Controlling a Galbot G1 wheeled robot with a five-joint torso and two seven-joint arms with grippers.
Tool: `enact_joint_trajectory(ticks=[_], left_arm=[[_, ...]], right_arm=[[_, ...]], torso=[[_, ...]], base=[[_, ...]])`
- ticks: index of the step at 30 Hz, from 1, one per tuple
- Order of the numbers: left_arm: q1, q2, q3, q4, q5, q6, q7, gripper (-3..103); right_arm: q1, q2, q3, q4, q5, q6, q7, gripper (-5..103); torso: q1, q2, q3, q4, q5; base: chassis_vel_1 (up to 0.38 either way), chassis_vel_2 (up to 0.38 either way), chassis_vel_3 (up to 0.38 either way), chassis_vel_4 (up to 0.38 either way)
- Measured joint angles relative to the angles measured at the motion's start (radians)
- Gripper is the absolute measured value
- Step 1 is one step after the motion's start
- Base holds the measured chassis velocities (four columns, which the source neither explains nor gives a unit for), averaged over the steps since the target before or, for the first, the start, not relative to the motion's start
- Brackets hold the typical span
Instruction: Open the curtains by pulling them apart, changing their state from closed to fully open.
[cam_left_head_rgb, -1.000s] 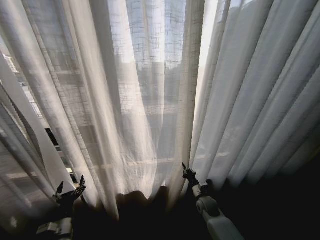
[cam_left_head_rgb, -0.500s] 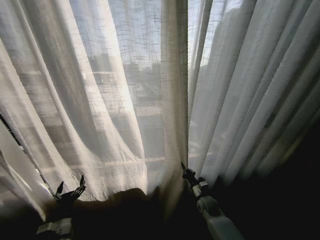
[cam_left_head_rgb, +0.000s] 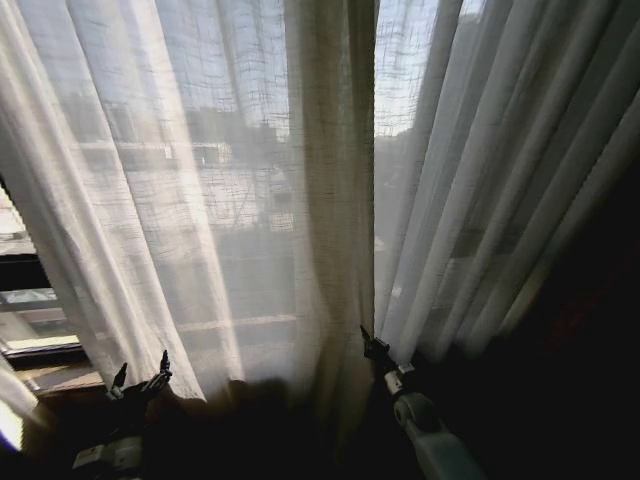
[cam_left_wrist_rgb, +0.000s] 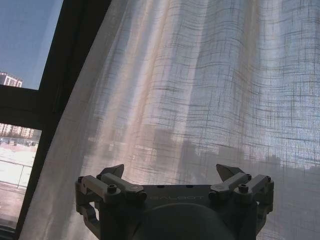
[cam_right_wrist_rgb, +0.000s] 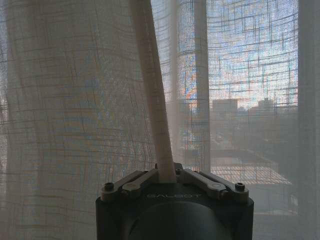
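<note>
Curtains (cam_left_head_rgb: 250, 180) hang across most of the window; head cam gives me two sheer panels meeting at a seam just right of centre, pleats bunched thick on the R side. Black window frame (cam_left_head_rgb: 25, 272) exposed at far L edge, past the L panel's hem. R gripper (cam_left_head_rgb: 372, 345) sits low at the seam; R wrist cam has its fingers (cam_right_wrist_rgb: 205, 186) together, clamped on one folded pleat edge (cam_right_wrist_rgb: 156, 115) running straight up from the jaws. L gripper (cam_left_head_rgb: 142, 378) low at L, fingers (cam_left_wrist_rgb: 117, 186) apart, nothing between them, fabric close ahead. "GALBOT" readable on both gripper bodies in wrist cams. L wrist cam gives me blue sky and buildings (cam_left_wrist_rgb: 11, 80) beyond the frame.
</note>
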Motion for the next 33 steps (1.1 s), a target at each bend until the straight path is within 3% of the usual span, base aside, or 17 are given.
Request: enact_joint_trajectory(ticks=[26, 33], left_arm=[[0.000, 0.000, 0.000, 0.000, 0.000, 0.000, 0.000, 100], [0.000, 0.000, 0.000, 0.000, 0.000, 0.000, 0.000, 100]], right_arm=[[-0.002, -0.002, 0.013, -0.003, 0.001, 0.006, -0.025, 0], [-0.002, 0.002, 0.003, -0.002, -0.018, 0.014, 0.016, 0]], torso=[[0.000, 0.000, 0.000, 0.0000, -0.0001], [0.000, 0.000, 0.000, 0.0001, 0.0003]], base=[[-0.350, -0.357, 0.350, 0.356], [-0.349, -0.331, 0.347, 0.335]])
